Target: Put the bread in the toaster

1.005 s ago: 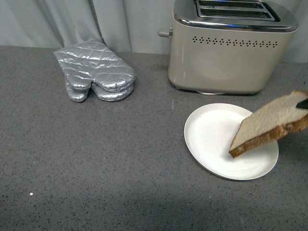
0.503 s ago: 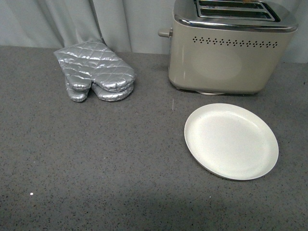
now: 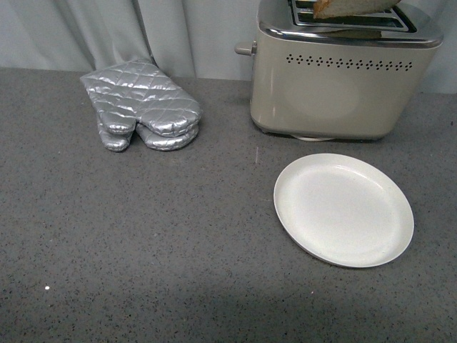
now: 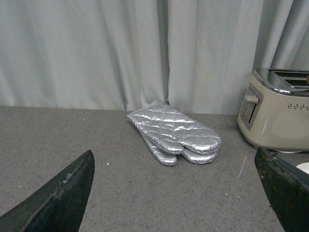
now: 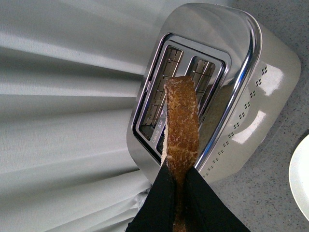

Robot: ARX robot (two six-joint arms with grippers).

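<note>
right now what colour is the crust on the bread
Dark speckled brown on the bread, best in the right wrist view.

Brown-crusted bread slice (image 5: 181, 121), edge-on, clamped in my right gripper (image 5: 179, 170); just beyond its tip, the cream, chrome-topped toaster (image 5: 246, 92) stands upright, both slots facing it.

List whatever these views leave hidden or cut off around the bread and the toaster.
- Front view: the top edge cuts off most of the bread and the back of the toaster.
- Right wrist view: the fingers cover the bread's gripped end; its height above the slots cannot be judged.
- Left wrist view: the right edge cuts the toaster; the plate is a sliver behind a finger.
</note>
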